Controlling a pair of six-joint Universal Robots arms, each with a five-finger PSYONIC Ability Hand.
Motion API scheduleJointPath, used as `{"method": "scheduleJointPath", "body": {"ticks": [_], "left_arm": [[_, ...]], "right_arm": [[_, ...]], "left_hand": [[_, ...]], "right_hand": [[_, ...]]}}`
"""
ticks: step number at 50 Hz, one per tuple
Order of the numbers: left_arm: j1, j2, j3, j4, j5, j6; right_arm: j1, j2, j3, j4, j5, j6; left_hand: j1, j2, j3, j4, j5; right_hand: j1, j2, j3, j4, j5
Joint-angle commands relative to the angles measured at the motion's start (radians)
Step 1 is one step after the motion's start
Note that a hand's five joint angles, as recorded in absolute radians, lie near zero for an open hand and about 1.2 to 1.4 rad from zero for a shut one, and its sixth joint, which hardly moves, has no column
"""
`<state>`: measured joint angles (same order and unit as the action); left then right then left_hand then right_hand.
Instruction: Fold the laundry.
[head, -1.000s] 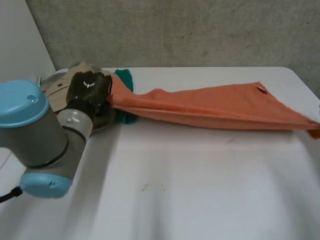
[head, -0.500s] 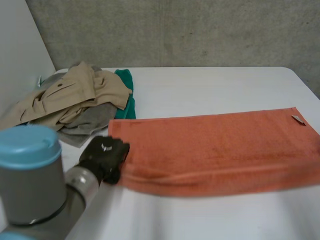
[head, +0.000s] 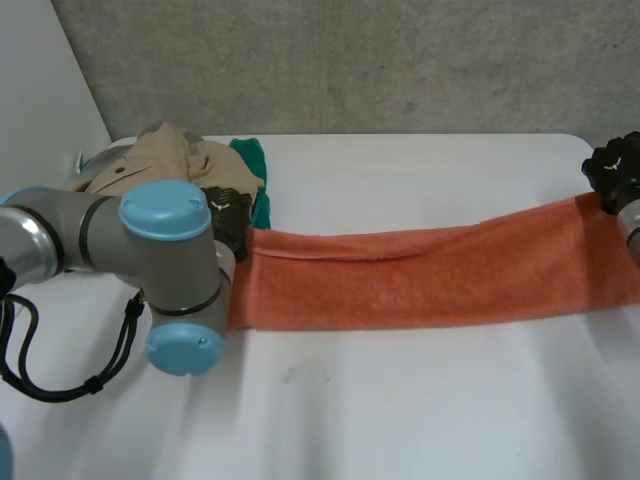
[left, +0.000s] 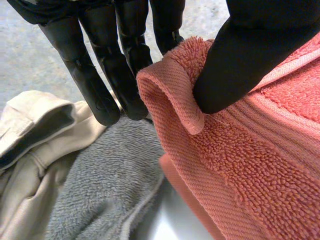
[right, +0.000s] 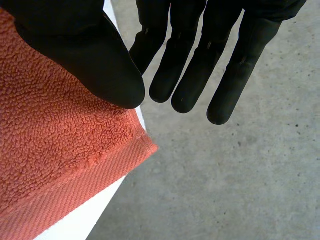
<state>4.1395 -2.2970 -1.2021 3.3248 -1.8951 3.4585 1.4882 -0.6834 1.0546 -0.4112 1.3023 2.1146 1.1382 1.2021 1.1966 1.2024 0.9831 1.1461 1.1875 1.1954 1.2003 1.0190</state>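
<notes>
Orange towel (head: 420, 280): stretched flat for folding.
Left hand (left: 107, 75): 9 o'clock, pinches edge.
Right hand (right: 85, 55): 3 o'clock, fingers (right: 187, 75) straight, thumb pressing.

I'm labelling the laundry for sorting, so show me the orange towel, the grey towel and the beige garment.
orange towel (head: 420, 275), head view, middle of the long strip.
grey towel (left: 100, 185), left wrist view, fleecy surface beside the orange towel.
beige garment (head: 185, 160), head view, its upper folds.
</notes>
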Motion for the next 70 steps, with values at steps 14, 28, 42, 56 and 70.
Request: {"method": "scheduleJointPath", "body": {"ticks": [14, 28, 42, 56, 70], "left_arm": [[-0.002, -0.022, 0.075, 0.061, -0.024, -0.002], [-0.013, 0.185, -0.071, 0.067, -0.012, -0.006], [-0.067, 0.243, -0.244, 0.087, 0.116, -0.015], [-0.081, 0.238, -0.248, 0.090, 0.117, -0.015], [-0.079, 0.323, -0.300, 0.091, 0.117, -0.015]], "right_arm": [[0.050, 0.130, -0.174, -0.006, 0.129, 0.151], [-0.077, -0.220, 0.106, 0.181, -0.060, 0.384], [-0.250, -0.185, 0.160, 0.408, -0.233, 0.302], [-0.281, -0.064, 0.133, 0.372, -0.207, 0.162], [-0.330, -0.186, 0.174, 0.157, 0.083, 0.061]], "left_hand": [[-0.964, -1.028, -1.022, -1.028, -0.983], [-0.964, -1.028, -1.022, -1.028, -0.983], [-0.964, -1.028, -1.022, -1.028, -0.983], [-0.964, -1.028, -1.022, -1.028, -0.983], [-0.964, -1.028, -1.022, -1.028, -0.983]], "right_hand": [[-0.972, -1.013, -1.021, -1.026, -1.019], [-0.972, -1.013, -1.021, -1.026, -1.019], [-0.694, -0.736, -0.743, -0.748, -0.742], [0.245, 0.204, 0.196, 0.191, 0.198], [0.250, 0.209, 0.201, 0.196, 0.203]]}}
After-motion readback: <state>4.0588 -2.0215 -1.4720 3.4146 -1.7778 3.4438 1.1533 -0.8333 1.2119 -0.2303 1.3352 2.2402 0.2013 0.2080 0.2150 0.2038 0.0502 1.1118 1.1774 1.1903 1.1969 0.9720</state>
